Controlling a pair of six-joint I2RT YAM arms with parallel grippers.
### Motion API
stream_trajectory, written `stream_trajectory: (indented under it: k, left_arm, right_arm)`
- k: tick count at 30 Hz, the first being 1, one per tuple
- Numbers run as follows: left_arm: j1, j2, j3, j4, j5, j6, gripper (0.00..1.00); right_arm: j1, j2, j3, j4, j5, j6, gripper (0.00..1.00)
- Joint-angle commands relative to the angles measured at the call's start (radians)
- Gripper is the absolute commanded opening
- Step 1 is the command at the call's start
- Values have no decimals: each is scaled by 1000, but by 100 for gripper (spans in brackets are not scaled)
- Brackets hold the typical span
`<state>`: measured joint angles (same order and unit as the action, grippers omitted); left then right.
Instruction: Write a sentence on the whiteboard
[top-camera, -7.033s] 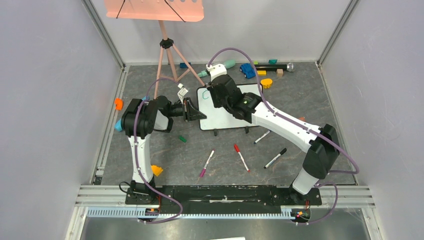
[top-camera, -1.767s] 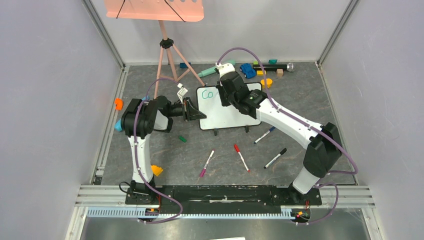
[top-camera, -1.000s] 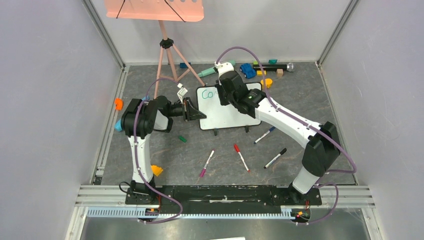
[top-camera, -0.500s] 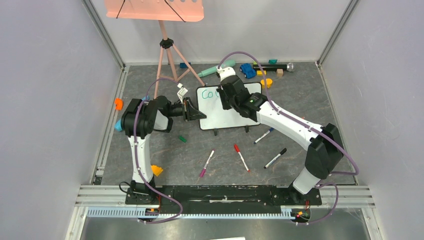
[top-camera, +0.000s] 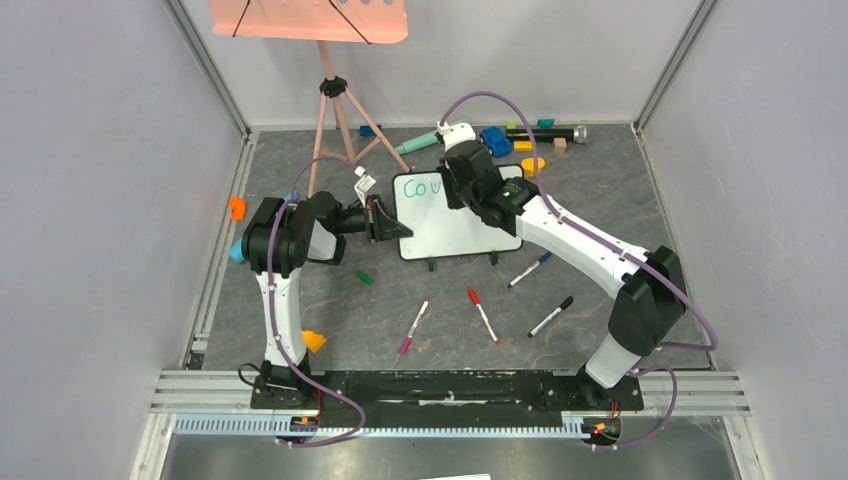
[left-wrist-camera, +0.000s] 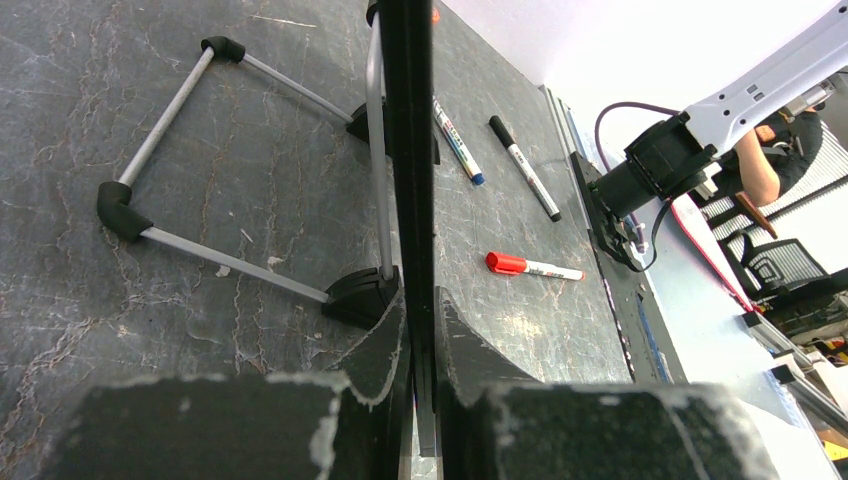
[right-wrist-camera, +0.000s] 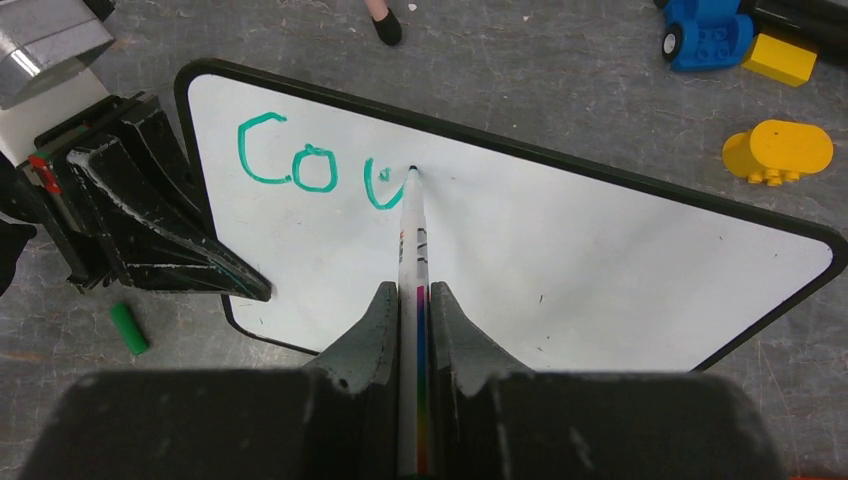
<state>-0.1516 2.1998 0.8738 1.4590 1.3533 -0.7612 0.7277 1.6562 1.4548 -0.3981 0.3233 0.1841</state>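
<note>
Jaws of the right gripper (right-wrist-camera: 412, 295) are clamped on a white marker (right-wrist-camera: 411, 225). Its tip touches the whiteboard (right-wrist-camera: 600, 260) just after the teal sentence (right-wrist-camera: 310, 165), which reads "Cou" near the board's top-left corner. I see the left gripper (left-wrist-camera: 420, 325) pinching the board's left edge. The board stands in the far half of the bench (top-camera: 330, 300), midway across.

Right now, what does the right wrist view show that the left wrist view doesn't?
Right wrist only: teal letters "Cou" on the whiteboard face, the marker in the shut right tool with its tip at the u, a blue toy car, a yellow block. Left wrist only: the board's wire stand, a red-capped marker and a black marker on the table. Both: the whiteboard, the left tool shut on its edge.
</note>
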Motion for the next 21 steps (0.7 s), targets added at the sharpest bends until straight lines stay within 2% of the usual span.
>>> stream_trajectory:
  k: [1, 21]
  left_arm:
    - [4, -20, 4, 98, 29, 41, 2]
    - [6, -12, 10, 98, 27, 34, 2]
  right_arm:
    - [-11, 23, 57, 11, 31, -17, 0]
    - [-11, -27, -68, 12, -3, 15, 0]
